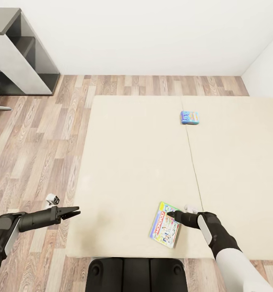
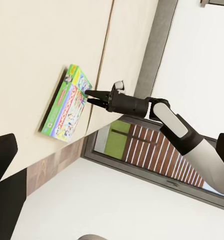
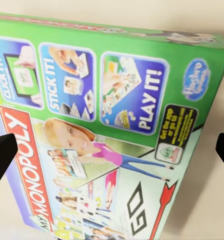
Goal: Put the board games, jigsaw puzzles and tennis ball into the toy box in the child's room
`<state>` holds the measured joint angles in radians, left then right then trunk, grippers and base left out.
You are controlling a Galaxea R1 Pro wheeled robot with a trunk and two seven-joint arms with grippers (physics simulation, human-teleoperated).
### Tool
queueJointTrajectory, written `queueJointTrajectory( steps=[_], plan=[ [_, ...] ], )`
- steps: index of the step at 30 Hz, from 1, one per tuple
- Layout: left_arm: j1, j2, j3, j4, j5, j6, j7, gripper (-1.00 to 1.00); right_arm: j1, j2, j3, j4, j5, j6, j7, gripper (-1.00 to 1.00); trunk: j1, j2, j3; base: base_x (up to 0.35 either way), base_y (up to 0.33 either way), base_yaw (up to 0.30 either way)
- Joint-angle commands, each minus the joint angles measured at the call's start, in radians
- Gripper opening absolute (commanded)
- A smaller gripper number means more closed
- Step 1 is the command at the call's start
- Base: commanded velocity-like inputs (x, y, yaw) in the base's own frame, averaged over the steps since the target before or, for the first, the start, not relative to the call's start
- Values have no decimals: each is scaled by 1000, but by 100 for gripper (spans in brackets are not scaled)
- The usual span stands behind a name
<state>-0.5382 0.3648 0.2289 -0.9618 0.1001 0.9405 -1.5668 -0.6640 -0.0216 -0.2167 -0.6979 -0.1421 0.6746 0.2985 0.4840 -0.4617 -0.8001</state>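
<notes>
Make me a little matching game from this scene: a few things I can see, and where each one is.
Things:
1. Monopoly box
2. blue game box
3. left gripper
4. grey shelf unit

Places:
a. far up the bed, by the centre seam
b. against the wall, in the corner
c. near edge of the bed, at the right gripper
d. over the bed's left edge

Pairs: 1-c, 2-a, 3-d, 4-b

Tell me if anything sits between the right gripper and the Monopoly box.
Nothing visible does. The right gripper is open at the edge of the Monopoly box on the bed, fingers apart at either side, with no other object between.
</notes>
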Motion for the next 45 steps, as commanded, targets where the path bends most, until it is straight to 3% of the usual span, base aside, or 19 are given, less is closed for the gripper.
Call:
queueJointTrajectory(
  steps=[1,45],
  plan=[
    [0,0,0,0,0,11,-4,100,0,0,-3,-1,-5,6,1,100,0,-1,-1,0,80,0],
    [0,0,0,0,0,11,-4,100,0,1,-3,-1,-5,6,1,100,0,-1,-1,0,20,0]
  ],
)
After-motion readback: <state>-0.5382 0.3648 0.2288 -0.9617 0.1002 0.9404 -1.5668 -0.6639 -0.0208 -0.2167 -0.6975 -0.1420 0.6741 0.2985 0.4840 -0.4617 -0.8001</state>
